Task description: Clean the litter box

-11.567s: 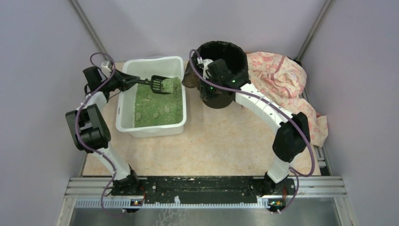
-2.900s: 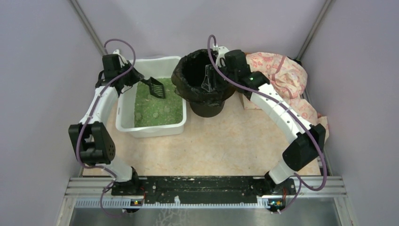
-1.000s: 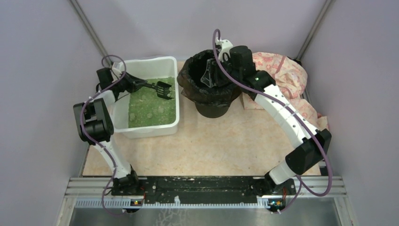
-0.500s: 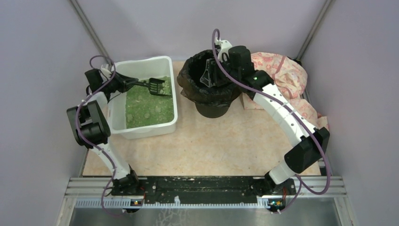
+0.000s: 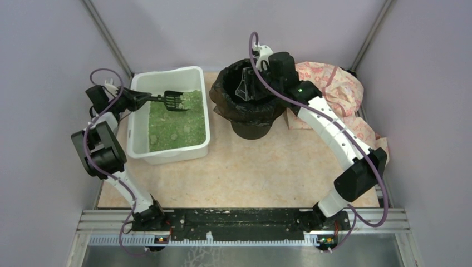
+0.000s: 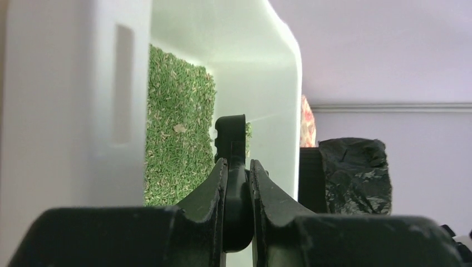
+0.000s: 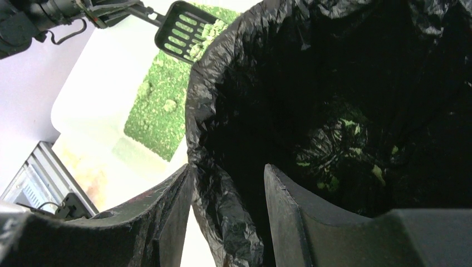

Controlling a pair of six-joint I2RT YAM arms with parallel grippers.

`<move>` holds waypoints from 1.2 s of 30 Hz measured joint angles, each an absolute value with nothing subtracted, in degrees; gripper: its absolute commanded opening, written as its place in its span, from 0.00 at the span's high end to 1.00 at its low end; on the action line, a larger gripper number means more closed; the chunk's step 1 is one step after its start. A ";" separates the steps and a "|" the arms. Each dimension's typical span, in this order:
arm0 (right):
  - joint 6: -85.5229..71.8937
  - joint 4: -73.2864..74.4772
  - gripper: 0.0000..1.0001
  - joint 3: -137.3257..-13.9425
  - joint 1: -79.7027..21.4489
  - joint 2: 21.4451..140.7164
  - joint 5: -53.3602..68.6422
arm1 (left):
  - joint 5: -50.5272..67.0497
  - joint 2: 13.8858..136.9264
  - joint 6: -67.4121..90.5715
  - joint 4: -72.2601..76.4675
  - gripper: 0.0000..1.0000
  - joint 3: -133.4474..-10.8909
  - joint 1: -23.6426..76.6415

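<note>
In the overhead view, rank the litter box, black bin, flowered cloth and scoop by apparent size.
1. litter box
2. black bin, slightly smaller
Last: scoop
The flowered cloth is partly hidden behind the right arm, so I can't rank it against the bin.

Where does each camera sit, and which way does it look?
Top external: above and behind the bases, looking down on both arms, litter box, bin.
Left wrist: looking along the left gripper, shut on the scoop, into the litter box.
Right wrist: looks down into the bin, right gripper part open above it.
Both wrist views show the litter box.
</note>
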State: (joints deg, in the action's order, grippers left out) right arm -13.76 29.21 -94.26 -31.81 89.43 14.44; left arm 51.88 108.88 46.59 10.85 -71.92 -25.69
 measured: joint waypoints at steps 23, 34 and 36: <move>-13.67 29.36 0.50 -96.90 -31.81 92.66 16.25 | 54.68 105.75 66.17 33.65 1.00 -60.14 -28.29; -13.69 29.41 0.50 -97.54 -31.81 93.06 16.62 | 56.05 104.81 65.45 29.21 1.00 -64.42 -28.60; -13.67 29.47 0.50 -97.54 -31.81 93.06 16.60 | 56.62 104.57 66.17 30.24 1.00 -64.47 -29.65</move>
